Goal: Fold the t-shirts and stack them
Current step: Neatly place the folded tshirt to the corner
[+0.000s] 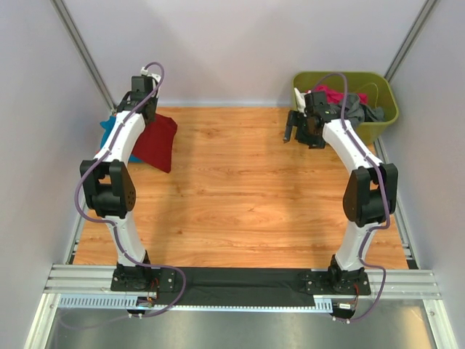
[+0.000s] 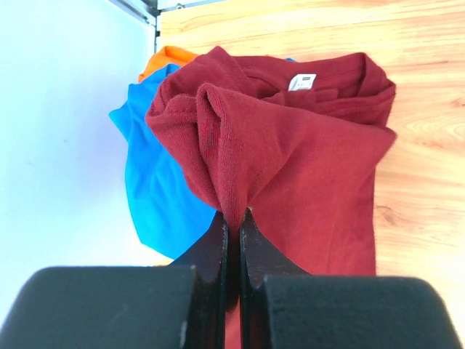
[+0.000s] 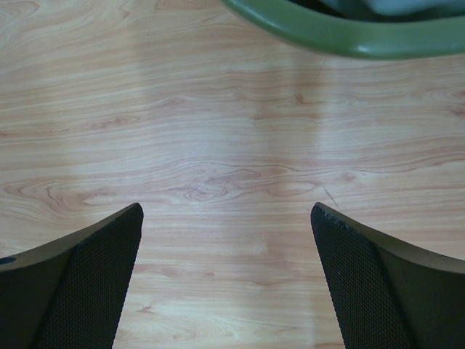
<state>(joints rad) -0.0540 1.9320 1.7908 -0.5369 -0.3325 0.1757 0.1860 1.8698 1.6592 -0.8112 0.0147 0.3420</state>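
The dark red t-shirt [image 1: 155, 142] hangs from my left gripper at the table's far left, over the teal-blue t-shirt [image 1: 109, 131]. In the left wrist view the red shirt [image 2: 305, 167] shows its small white label [image 2: 301, 82], with the blue shirt [image 2: 156, 196] under it on the left. My left gripper [image 2: 232, 214] is shut on a pinched fold of the red shirt. My right gripper [image 3: 227, 211] is open and empty over bare wood, just in front of the green bin; in the top view it [image 1: 299, 129] hangs at the far right.
A green bin [image 1: 385, 109] at the far right corner holds pink, white and dark grey garments; its rim [image 3: 341, 36] shows in the right wrist view. An orange cloth edge [image 2: 163, 58] peeks out beneath the blue shirt. Walls close in left and right.
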